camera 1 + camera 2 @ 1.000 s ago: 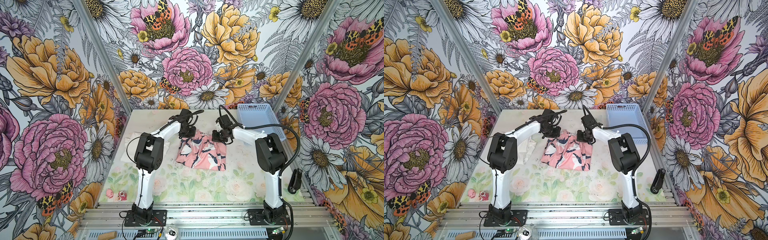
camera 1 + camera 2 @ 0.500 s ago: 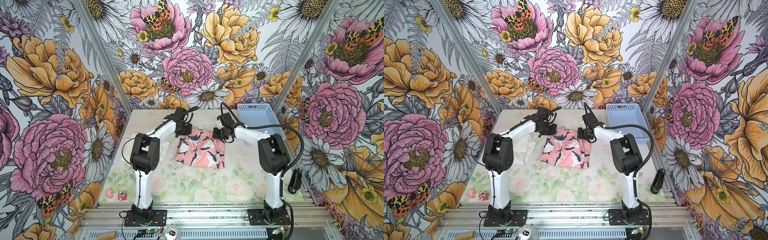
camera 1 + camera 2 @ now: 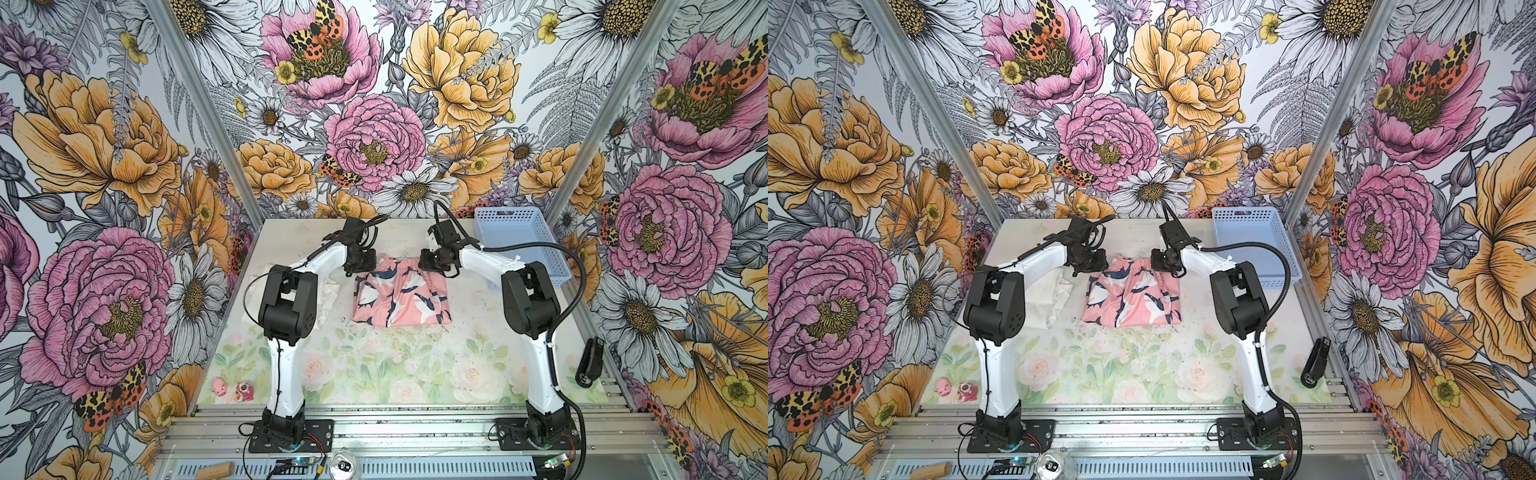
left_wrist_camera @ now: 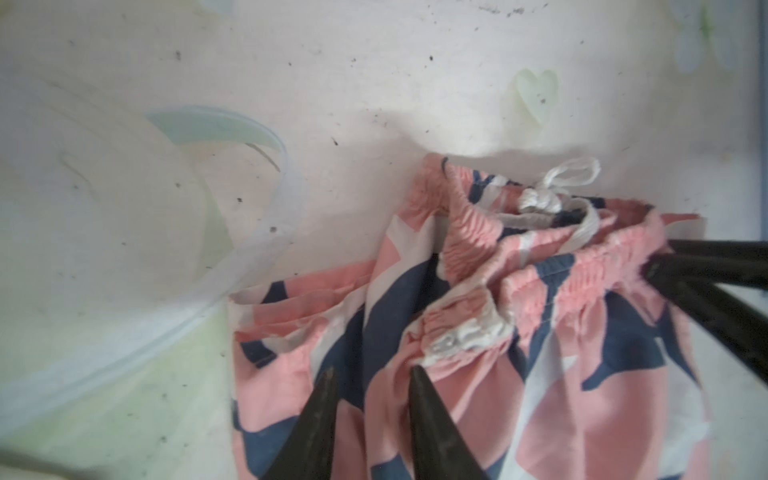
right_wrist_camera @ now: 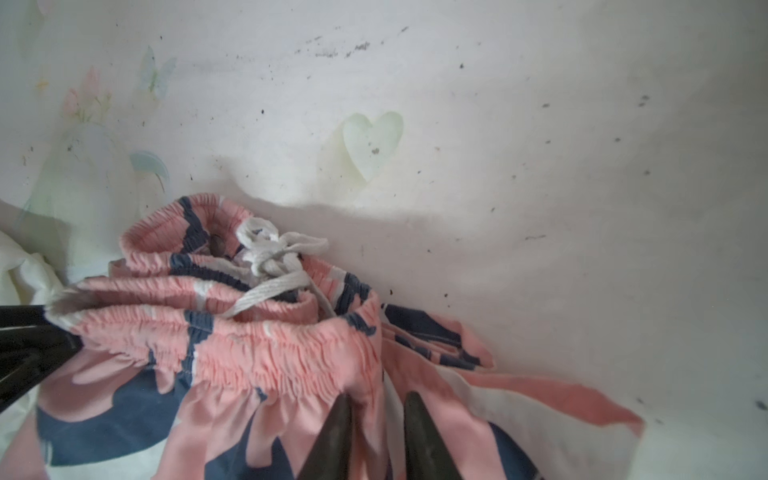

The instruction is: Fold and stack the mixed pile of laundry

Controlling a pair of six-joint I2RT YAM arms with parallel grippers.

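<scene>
Pink garment [image 3: 401, 297], ruched elastic waistband [image 5: 266, 345], white cord drawstring [image 5: 270, 253]

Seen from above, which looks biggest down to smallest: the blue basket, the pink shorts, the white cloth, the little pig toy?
1. Basket and pink shorts: about alike, too close to rank.
2. Pig toy: smallest.
White cloth: mostly hidden by the left arm, unrankable.

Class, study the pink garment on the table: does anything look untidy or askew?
Yes. The pink navy-and-white printed fabric garment lies flat, but its gathered waistband at the far edge is bunched and twisted, with the white drawstring tangled on top.
</scene>
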